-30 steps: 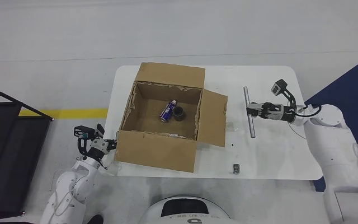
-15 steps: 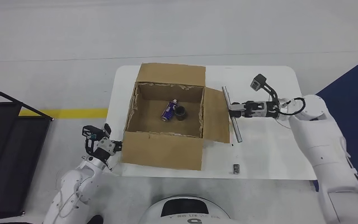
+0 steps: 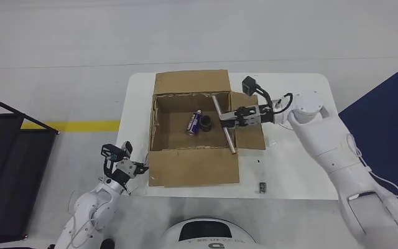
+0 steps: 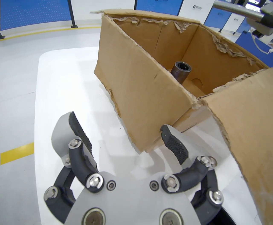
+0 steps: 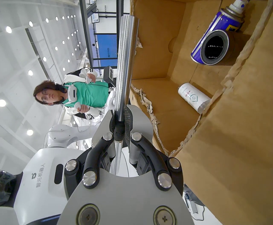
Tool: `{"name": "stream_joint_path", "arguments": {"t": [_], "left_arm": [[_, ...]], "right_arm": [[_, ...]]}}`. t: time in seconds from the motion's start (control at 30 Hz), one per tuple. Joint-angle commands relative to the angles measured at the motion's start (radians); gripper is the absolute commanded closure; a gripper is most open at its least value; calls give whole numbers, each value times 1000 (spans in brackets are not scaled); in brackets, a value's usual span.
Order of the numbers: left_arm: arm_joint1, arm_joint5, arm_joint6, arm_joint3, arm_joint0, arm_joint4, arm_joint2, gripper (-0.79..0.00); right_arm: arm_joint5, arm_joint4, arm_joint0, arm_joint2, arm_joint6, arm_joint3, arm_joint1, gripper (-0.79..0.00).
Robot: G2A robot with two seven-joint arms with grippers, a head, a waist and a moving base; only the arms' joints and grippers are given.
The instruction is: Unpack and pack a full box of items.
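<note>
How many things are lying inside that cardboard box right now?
3: a blue spray can and a dark metal tube side by side mid-floor, and a white bottle off to one side. More may be hidden.

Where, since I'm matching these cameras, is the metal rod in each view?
Top view: metal rod slanted over the box's right side.
Left wrist view: rod above the box's far wall.
Right wrist view: rod clamped in the right gripper.
Landmark: dark cylinder inside the box.

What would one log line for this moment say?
right tool: shut on metal rod, over box | left tool: open, beside box
</note>
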Motion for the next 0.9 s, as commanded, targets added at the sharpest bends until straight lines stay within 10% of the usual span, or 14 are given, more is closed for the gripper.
{"name": "stream_joint_path", "arguments": {"t": [0.0, 0.87], "left_arm": [[1, 1, 3, 1, 3, -6, -3, -785], [2, 1, 5, 2, 5, -16, -6, -785]], "right_arm": [[7, 0, 27, -32, -13, 28, -14, 0], [13, -191, 285, -414, -108, 260, -237, 0]]}}
